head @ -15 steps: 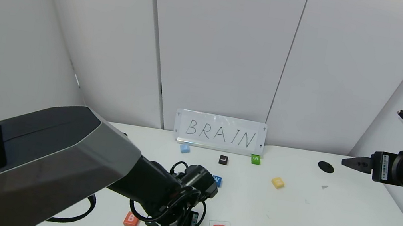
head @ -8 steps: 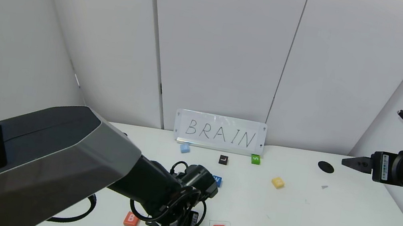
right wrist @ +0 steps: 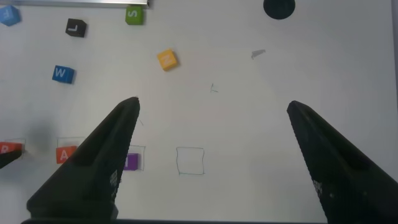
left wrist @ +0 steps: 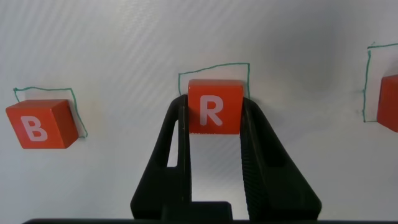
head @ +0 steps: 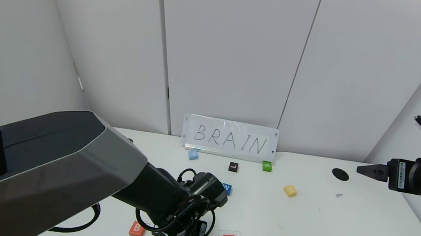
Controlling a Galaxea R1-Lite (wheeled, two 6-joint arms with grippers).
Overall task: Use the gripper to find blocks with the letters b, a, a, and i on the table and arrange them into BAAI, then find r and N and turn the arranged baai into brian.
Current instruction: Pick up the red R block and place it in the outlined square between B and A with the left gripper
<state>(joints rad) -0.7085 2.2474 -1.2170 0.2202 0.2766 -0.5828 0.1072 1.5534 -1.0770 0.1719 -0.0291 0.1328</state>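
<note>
BRAIN sign [head: 229, 138], perhaps propped; W block [head: 226, 188]

The left gripper [left wrist: 214, 118] clamps the orange-red R block [left wrist: 214, 106] over a pen-drawn square outline [left wrist: 213, 70]; the B block [left wrist: 41, 123] sits beside it on the table [left wrist: 298, 37].

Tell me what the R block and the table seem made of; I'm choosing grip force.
R block: likely painted wood or hard plastic; crisp edges, matte orange-red faces, printed white letter. Held in the shut left end effector. Table: smooth white laminate or coated board, judging by its even, faintly glossy surface bearing pen outlines.
</note>
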